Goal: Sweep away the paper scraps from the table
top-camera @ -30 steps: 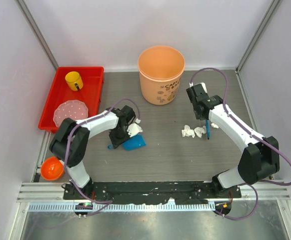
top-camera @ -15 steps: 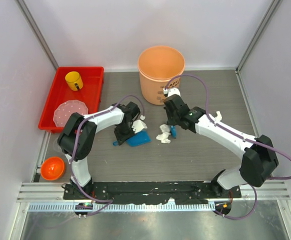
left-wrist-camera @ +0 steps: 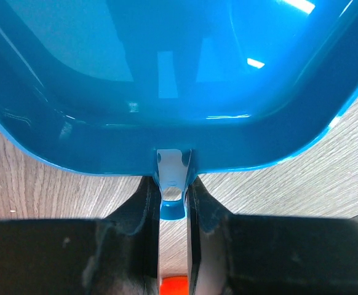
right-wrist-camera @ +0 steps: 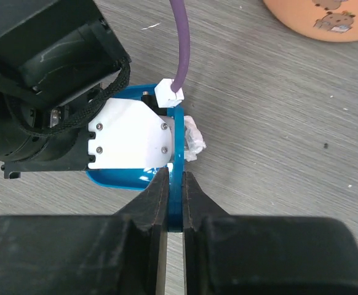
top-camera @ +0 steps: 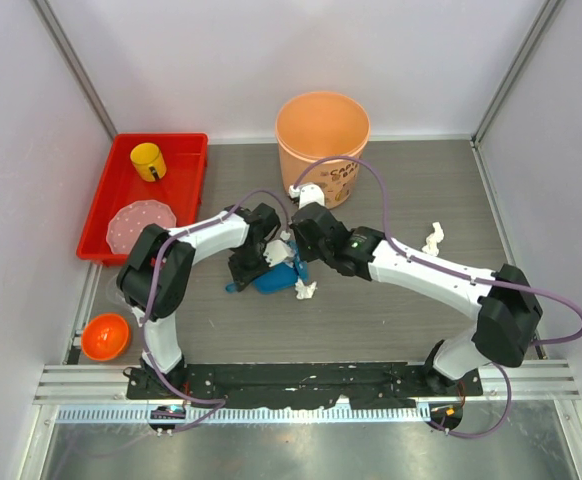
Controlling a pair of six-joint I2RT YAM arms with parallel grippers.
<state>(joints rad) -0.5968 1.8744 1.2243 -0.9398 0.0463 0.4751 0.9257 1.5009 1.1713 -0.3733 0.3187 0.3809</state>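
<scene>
Since a second ago my right arm has swung from the right side of the table [top-camera: 391, 320] across to the blue dustpan [top-camera: 271, 278], pushing the heap of paper scraps [top-camera: 305, 291] with it; the left arm has hardly shifted.

I judge the job about half done. One scrap sits just outside the pan's lip, another [right-wrist-camera: 192, 140] touches the sweeping tool [right-wrist-camera: 176, 153], and a stray scrap [top-camera: 433, 238] lies well apart on the right. How many are inside the pan I cannot tell, because the arms cover it.

The left end effector [left-wrist-camera: 171, 203] is clamped on the pan's small handle tab. The right end effector [right-wrist-camera: 175, 203] is pinched on the thin, flat blue tool.

The pan is glossy hard plastic with rounded walls. The scraps are light, crumpled white wads, and the table is matte grey wood-grain.
</scene>
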